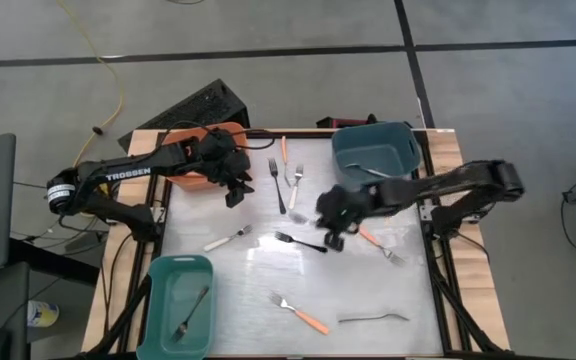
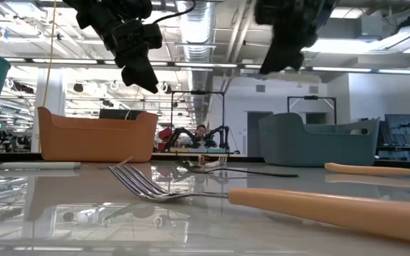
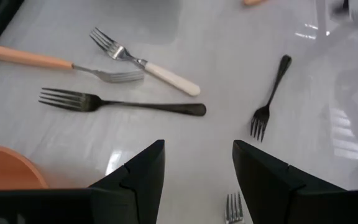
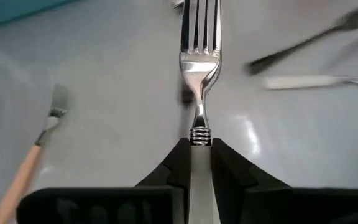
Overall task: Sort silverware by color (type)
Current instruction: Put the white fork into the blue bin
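Right gripper [image 4: 196, 163] grips a white-handled fork [image 4: 199, 74]; left gripper [image 3: 197, 168] hangs open. Beside the orange bin [image 1: 200, 165], most forks remain unsorted on the desk [image 1: 368, 290].

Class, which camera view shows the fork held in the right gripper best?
The right wrist view: the fork sticks straight out from the right gripper, tines and neck plain, fingers shut on its white handle. The high view shows just its blurred head; the low and left wrist views show nothing clear of it.
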Available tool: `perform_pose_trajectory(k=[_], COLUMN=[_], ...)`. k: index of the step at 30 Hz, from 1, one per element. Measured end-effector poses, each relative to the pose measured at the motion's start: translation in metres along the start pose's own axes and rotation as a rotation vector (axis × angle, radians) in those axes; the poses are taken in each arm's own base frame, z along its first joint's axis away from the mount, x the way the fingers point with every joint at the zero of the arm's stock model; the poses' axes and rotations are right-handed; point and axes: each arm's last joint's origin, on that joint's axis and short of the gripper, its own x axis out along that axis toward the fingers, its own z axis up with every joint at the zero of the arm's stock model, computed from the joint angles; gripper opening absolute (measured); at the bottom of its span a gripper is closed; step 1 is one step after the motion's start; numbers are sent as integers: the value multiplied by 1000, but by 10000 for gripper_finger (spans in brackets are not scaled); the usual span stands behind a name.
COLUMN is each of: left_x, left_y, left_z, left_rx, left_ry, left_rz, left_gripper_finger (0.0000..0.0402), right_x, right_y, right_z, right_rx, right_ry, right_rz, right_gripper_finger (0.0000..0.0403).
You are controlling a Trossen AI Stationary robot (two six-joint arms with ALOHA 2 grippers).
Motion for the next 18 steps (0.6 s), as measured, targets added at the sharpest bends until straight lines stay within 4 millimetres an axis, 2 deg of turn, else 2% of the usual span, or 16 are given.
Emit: perform_pose_trajectory(k=[5, 8, 14, 18], left_x=[0, 0, -1, -2], left_y=[2, 3, 6, 8], left_z=[4, 7, 13, 16], left_rx=[-17, -39, -155, -267], left_ry=[-37, -70, -150, -200], left_rz=[54, 102, 208, 255], left_gripper_finger=[174, 174, 174, 174], right_x=[-50, -74, -107, -122], right_y=[-31, -51, -95, -123], right_z=[-4, -9, -20, -25], right_rx=[-17, -44, -132, -189], right_ry=[-48, -46, -24, -17], right_rz=[-75, -131, -276, -326], right_gripper_finger=[64, 64, 64, 63])
